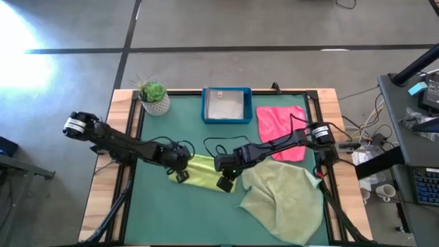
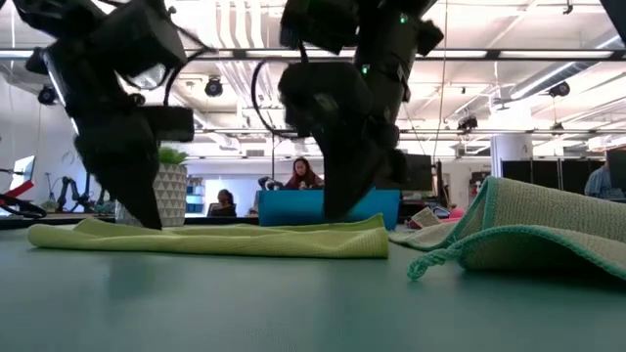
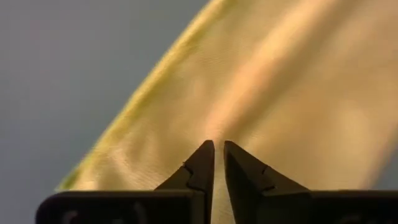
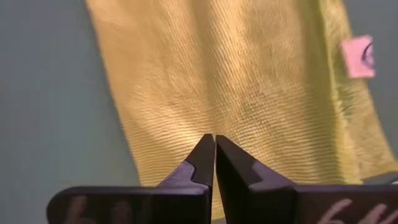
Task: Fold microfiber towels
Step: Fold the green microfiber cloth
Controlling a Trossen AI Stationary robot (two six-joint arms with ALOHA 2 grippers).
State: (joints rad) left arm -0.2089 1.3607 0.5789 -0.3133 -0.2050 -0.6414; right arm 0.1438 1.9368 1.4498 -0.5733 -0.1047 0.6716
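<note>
1. Nearest you in the low view, bare green table [image 2: 245, 303] runs clear up to the folded lime green towel [image 2: 225, 238].
2. Your left gripper [image 3: 218, 163] is clenched, tips down on that towel's left end; its yellow-green edge runs just beside the fingers, open mat beyond.
3. Your right gripper [image 4: 214, 158] is clenched too, pressing the towel's right end, one side edge close by.
4. Just right of it the pale sage towel [image 1: 285, 197] lies rumpled, reaching close to the table's near edge.
5. Beyond it lie the pink towel [image 1: 280, 122], blue tray [image 1: 226, 105] and plant pot [image 1: 154, 99].
</note>
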